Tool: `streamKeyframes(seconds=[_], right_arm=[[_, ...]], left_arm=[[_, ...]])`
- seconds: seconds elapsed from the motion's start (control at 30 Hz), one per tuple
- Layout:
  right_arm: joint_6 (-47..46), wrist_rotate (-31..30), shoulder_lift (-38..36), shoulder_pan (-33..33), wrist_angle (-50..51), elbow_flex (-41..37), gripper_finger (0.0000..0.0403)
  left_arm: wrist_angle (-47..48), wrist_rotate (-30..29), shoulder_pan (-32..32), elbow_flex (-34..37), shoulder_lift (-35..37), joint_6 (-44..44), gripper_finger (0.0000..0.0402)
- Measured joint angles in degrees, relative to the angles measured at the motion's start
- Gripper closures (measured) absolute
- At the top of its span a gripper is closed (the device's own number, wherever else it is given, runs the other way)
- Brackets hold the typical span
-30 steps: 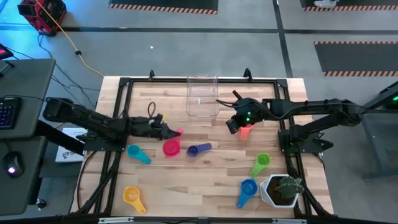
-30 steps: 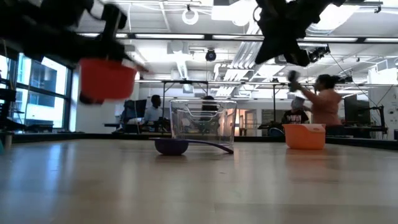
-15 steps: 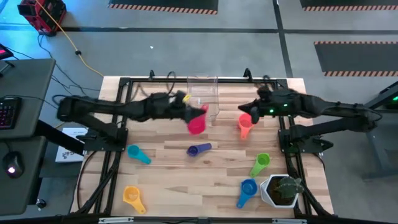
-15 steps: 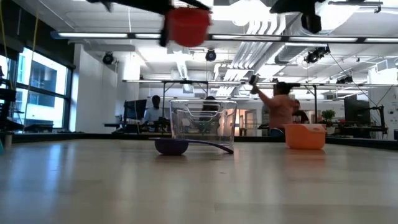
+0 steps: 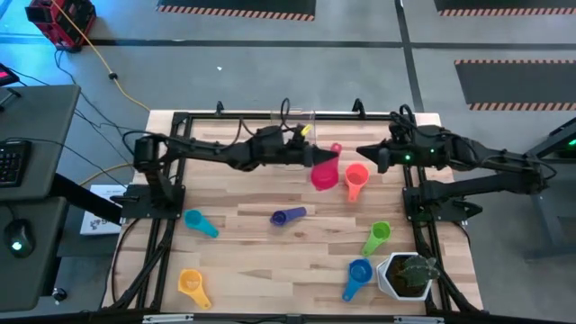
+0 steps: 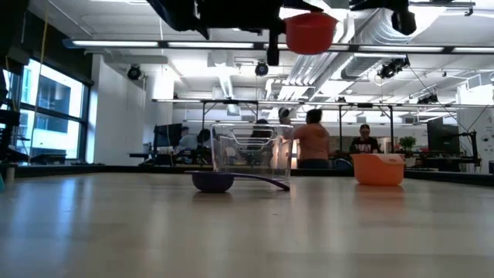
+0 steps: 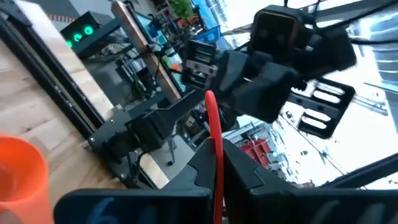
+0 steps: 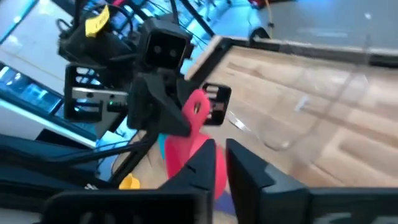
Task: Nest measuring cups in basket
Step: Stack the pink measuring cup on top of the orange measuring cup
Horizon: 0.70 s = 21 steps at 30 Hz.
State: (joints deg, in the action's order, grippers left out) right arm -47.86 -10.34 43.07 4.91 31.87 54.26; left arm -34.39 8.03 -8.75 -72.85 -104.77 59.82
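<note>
You are looking at a wooden table (image 5: 270, 252) lying at the middle of the high view. A white pot with a green plant (image 5: 409, 275) is sitting at the table's lower right corner. A red machine (image 5: 59, 20) with a yellow cable (image 5: 99, 56) is standing on the grey floor in the upper left. A keyboard (image 5: 11, 162) and mouse (image 5: 15, 243) are lying at the left edge. In the low view, people (image 6: 312, 144) are standing in the room behind.
</note>
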Motion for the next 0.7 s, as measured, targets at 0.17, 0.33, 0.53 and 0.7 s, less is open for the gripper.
streamKeyframes(seconds=[0.17,0.33,0.53,0.7], right_arm=[[-4.3,1.4,0.8,0.0,1.0,-0.9,0.0263],[-4.4,2.9,2.7,2.4,-7.2,-3.8,0.0183],[-2.6,10.3,6.7,5.9,-10.7,-3.9,0.0174],[-0.9,12.6,9.6,7.4,-13.6,-3.9,0.0206]], left_arm=[[0.5,1.3,-1.2,0.0,-1.8,1.5,0.0401],[0.1,4.4,-1.7,0.0,-1.7,-0.3,0.0401],[1.2,9.1,-2.2,-0.1,-1.2,-1.5,0.0401],[3.0,10.1,-2.2,0.0,-1.3,-2.9,0.0402]])
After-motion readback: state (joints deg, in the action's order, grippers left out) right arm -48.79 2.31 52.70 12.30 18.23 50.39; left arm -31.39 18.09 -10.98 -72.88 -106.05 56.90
